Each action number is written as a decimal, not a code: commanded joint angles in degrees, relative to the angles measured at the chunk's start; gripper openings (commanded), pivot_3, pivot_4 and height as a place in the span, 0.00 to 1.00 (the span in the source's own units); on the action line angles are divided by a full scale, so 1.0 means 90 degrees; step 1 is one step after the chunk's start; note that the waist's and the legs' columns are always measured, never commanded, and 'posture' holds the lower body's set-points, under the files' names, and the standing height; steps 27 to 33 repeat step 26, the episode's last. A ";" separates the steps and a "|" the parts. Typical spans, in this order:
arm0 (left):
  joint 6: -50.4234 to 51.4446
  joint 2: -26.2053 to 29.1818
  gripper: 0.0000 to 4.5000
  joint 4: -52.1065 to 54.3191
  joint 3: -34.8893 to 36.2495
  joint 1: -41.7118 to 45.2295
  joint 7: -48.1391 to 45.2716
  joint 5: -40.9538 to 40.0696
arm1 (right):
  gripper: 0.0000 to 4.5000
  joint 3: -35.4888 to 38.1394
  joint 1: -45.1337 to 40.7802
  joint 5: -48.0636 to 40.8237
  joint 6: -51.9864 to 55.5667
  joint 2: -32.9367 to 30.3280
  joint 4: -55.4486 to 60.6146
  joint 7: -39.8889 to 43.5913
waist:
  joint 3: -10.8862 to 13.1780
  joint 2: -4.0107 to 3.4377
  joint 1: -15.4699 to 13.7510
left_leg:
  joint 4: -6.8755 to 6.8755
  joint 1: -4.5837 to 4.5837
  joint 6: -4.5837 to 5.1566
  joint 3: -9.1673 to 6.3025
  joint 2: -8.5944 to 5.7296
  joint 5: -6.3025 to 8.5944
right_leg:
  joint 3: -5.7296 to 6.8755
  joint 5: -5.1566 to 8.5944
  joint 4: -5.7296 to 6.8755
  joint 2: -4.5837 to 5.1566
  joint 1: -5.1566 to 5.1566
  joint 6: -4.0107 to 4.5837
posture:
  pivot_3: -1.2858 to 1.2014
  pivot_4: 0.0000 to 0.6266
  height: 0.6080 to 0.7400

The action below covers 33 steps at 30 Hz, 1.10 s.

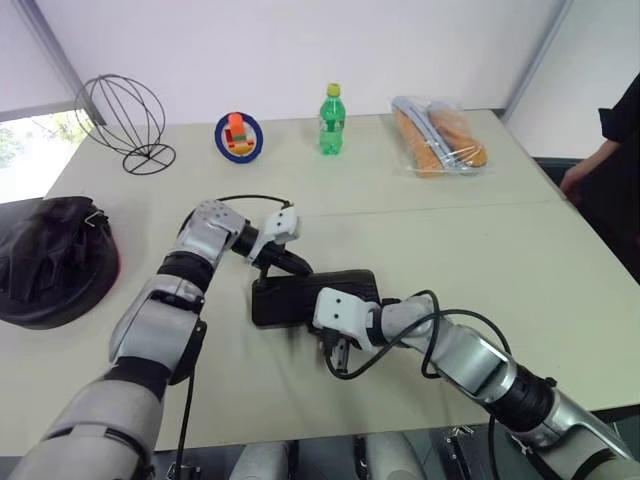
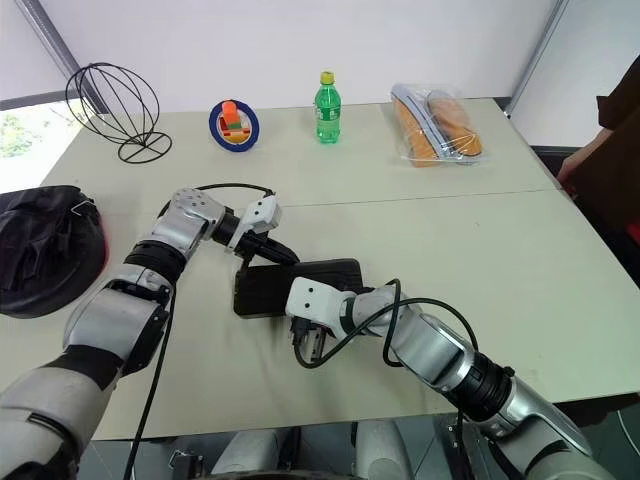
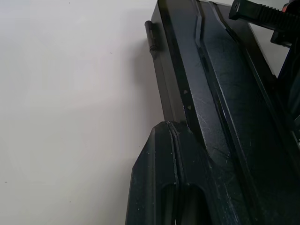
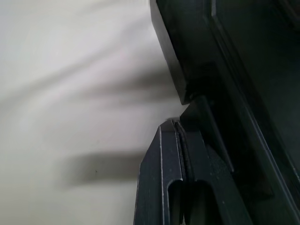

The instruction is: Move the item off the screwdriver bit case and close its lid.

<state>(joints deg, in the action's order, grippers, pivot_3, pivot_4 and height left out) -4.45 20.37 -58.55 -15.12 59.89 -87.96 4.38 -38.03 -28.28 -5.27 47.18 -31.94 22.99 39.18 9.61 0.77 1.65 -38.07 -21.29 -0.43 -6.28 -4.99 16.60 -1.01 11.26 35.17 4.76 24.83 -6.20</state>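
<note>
The screwdriver bit case (image 1: 312,297) lies flat near the middle of the table (image 1: 560,270), its lid (image 2: 300,284) down on top so the whole box reads as one dark slab. The item (image 1: 50,262), black and lumpy with a reddish rim, sits well apart from it at the table's left edge. My left tool (image 1: 297,264) has its two fingers pressed together with nothing between them, tips resting at the case's far edge, near its middle. My right tool (image 1: 337,352) is likewise pinched closed and empty, at the near edge of the case. Along the far side of the table stand a wire globe stand (image 1: 122,122), a blue plate of toy food (image 1: 239,135), a green bottle (image 1: 332,120) and a bag of bread (image 1: 438,137). A person's arm (image 1: 600,175) shows at the right.
</note>
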 commanded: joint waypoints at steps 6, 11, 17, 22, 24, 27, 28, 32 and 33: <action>0.0197 -0.0291 0.00 0.0311 -0.0874 -0.0834 -0.0504 0.0057 | 0.01 0.0119 -0.0581 0.1225 0.0131 -0.0269 -0.0665 -0.0753 | -0.0027 -0.0004 0.0031 | 0.0000 0.0002 0.0000 -0.0001 -0.0001 0.0000 | -0.0002 0.0000 0.0000 0.0000 -0.0003 0.0000 | 0.52 0.24 1.00; -0.0044 -0.0284 0.00 0.0249 -0.0736 -0.0975 -0.0415 0.0272 | 0.01 0.0084 -0.0906 0.1519 0.0093 -0.0478 -0.0790 -0.0866 | -0.0034 -0.0004 0.0040 | 0.0000 0.0019 0.0000 -0.0004 -0.0001 0.0000 | 0.0000 0.0001 0.0000 0.0000 -0.0021 -0.0001 | 0.52 0.24 1.00; -0.0617 -0.0502 0.00 -0.0843 0.0342 -0.0113 0.1772 0.0067 | 0.01 0.1514 -0.0171 -0.0641 0.1109 -0.0394 0.1247 0.0281 | -0.0028 0.0005 -0.0165 | -0.0013 0.0001 0.0000 -0.0012 -0.0007 0.0000 | 0.0004 0.0001 -0.0004 0.0007 -0.0018 -0.0003 | 0.52 0.24 1.00; -0.0440 -0.0009 0.00 -0.0987 0.1426 0.0362 0.2443 -0.0627 | 0.01 0.3679 0.1952 -0.2944 0.1169 -0.1236 0.3169 0.1771 | -0.0011 0.0034 -0.0271 | -0.0014 -0.0025 0.0008 -0.0023 -0.0025 0.0006 | 0.0016 0.0005 -0.0014 0.0029 -0.0005 -0.0014 | 0.52 0.24 1.00; -0.0098 0.0297 0.00 -0.0746 0.1912 0.0311 0.2395 -0.1068 | 0.01 0.4982 0.2360 -0.3967 0.1477 -0.0968 0.3047 0.1639 | 0.0004 0.0047 -0.0195 | -0.0007 -0.0029 0.0021 -0.0024 -0.0023 0.0014 | 0.0019 0.0011 -0.0023 0.0029 -0.0003 -0.0020 | 0.52 0.24 1.00; 0.0225 0.0681 0.00 -0.0225 0.2305 -0.0023 0.2442 -0.1406 | 0.01 0.5863 0.2276 -0.4296 0.1589 -0.0682 0.2497 0.1134 | 0.0004 0.0048 -0.0130 | -0.0008 -0.0022 0.0023 0.0001 -0.0022 0.0016 | 0.0003 0.0008 -0.0013 0.0035 0.0005 -0.0020 | 0.52 0.24 1.00; 0.0225 0.0681 0.00 -0.0225 0.2305 -0.0023 0.2442 -0.1406 | 0.01 0.5863 0.2276 -0.4296 0.1589 -0.0682 0.2497 0.1134 | 0.0004 0.0048 -0.0130 | -0.0008 -0.0022 0.0023 0.0001 -0.0022 0.0016 | 0.0003 0.0008 -0.0013 0.0035 0.0005 -0.0020 | 0.52 0.24 1.00; 0.0225 0.0681 0.00 -0.0225 0.2305 -0.0023 0.2442 -0.1406 | 0.01 0.5863 0.2276 -0.4296 0.1589 -0.0682 0.2497 0.1134 | 0.0004 0.0048 -0.0130 | -0.0008 -0.0022 0.0023 0.0001 -0.0022 0.0016 | 0.0003 0.0008 -0.0013 0.0035 0.0005 -0.0020 | 0.52 0.24 1.00; 0.0225 0.0681 0.00 -0.0225 0.2305 -0.0023 0.2442 -0.1406 | 0.01 0.5863 0.2276 -0.4296 0.1589 -0.0682 0.2497 0.1134 | 0.0004 0.0048 -0.0130 | -0.0008 -0.0022 0.0023 0.0001 -0.0022 0.0016 | 0.0003 0.0008 -0.0013 0.0035 0.0005 -0.0020 | 0.52 0.24 1.00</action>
